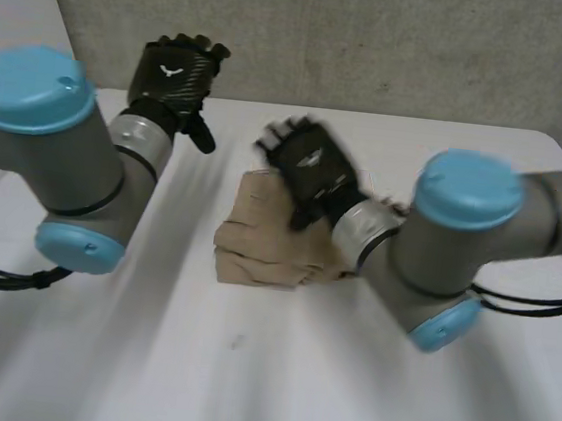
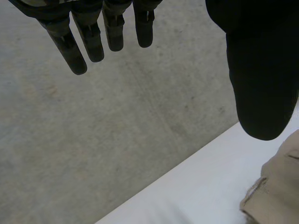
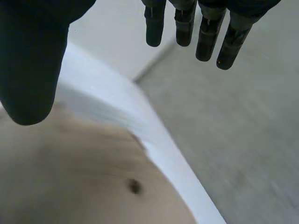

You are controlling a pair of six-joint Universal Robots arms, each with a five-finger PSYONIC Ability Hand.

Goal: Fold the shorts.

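Closest to the camera, the left arm (image 1: pixel 61 152) fills the near left with its grey joint and light-blue caps, reaching away to the left hand (image 1: pixel 175 74), which is raised over the far left of the white bench (image 1: pixel 244 368), by the grey wall (image 1: pixel 379 40). Its fingers (image 2: pixel 88 39) are stretched out straight and well apart from the thumb (image 2: pixel 261 74), with nothing between them, so this hand is spread open and empty. Right of it, in the middle of the bench, lie the tan shorts (image 1: pixel 257 243), gathered into a compact, rumpled bundle, well apart from the left hand. The right hand (image 1: pixel 308 165) is over the far right part of the shorts, palm down; in its wrist view its fingers (image 3: pixel 205 30) are straight and reach out past the far bench edge while the cloth lies under the palm, so it is open and grips nothing. Whether the palm touches the cloth cannot be told. A small dark spot (image 3: pixel 134 186) shows on the cloth there. Furthest right and near, the right arm (image 1: pixel 448 248) comes in from the side.
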